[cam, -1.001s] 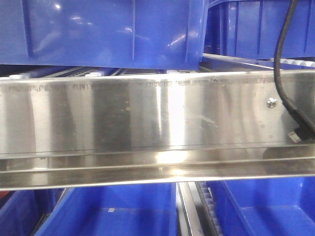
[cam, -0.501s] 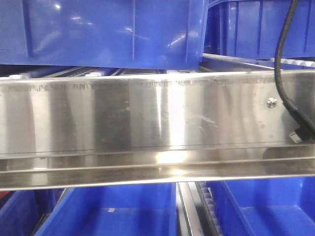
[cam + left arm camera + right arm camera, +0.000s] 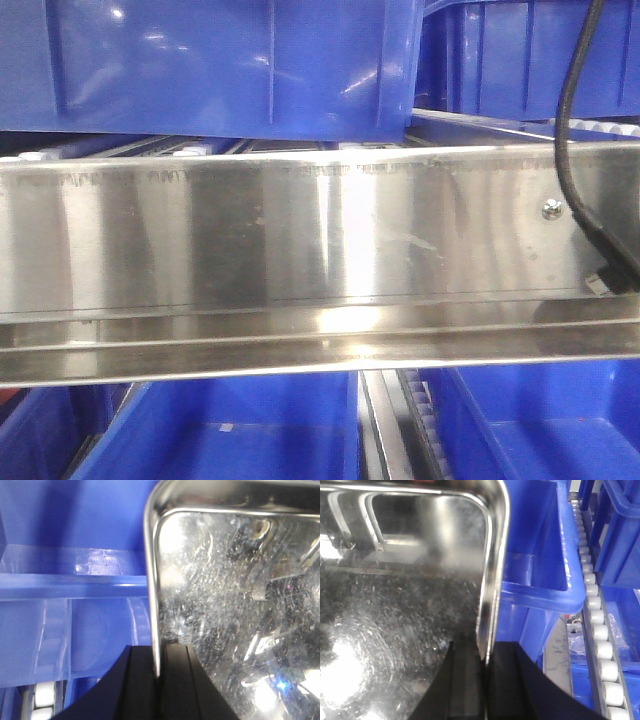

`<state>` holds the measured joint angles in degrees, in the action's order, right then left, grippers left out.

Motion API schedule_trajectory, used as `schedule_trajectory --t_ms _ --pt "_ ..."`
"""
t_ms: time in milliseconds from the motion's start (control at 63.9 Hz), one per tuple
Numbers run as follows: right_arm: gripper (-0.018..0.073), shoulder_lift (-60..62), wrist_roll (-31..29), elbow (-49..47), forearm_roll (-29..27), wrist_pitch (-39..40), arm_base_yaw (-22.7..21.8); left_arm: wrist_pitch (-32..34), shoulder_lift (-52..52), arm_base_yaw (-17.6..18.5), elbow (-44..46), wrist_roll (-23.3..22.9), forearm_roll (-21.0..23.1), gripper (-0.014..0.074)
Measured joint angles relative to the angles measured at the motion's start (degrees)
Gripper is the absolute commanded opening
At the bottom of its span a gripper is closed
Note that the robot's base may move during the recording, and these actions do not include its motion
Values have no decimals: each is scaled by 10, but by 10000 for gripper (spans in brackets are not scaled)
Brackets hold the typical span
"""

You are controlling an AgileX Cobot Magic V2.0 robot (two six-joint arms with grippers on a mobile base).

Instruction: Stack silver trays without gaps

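Leftmost, left wrist view: blue plastic bin, wall and lip filling the left half, with white rollers low in the corner. Left gripper: black, clenched on the left rim of a silver tray, one finger on the outside of the rim and one on the inside. Tray floor scratched and mirror-bright; a rounded corner shows at upper left. Front view: upper blue bins across the top; a long steel rail spanning the whole width below them; a screw near its right end; a black cable hanging down the right side to a plug against the rail; lower blue bins beneath. No tray or gripper shows in this view. Right wrist view: silver tray filling the left half, rounded corner at the top, right rim running down into the right gripper, which is black and clamped on that rim from both sides. To its right, a blue bin, then a roller conveyor with more blue bins past it. Whether both grippers grip one and the same tray cannot be told.
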<state>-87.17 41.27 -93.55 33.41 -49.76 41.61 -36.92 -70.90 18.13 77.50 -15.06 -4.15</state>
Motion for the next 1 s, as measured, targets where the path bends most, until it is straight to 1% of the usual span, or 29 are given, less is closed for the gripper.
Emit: schedule_trajectory --t_ms 1001 --pt "-75 0 0 0 0 5 0 7 0 0 0 -1 -2 -17"
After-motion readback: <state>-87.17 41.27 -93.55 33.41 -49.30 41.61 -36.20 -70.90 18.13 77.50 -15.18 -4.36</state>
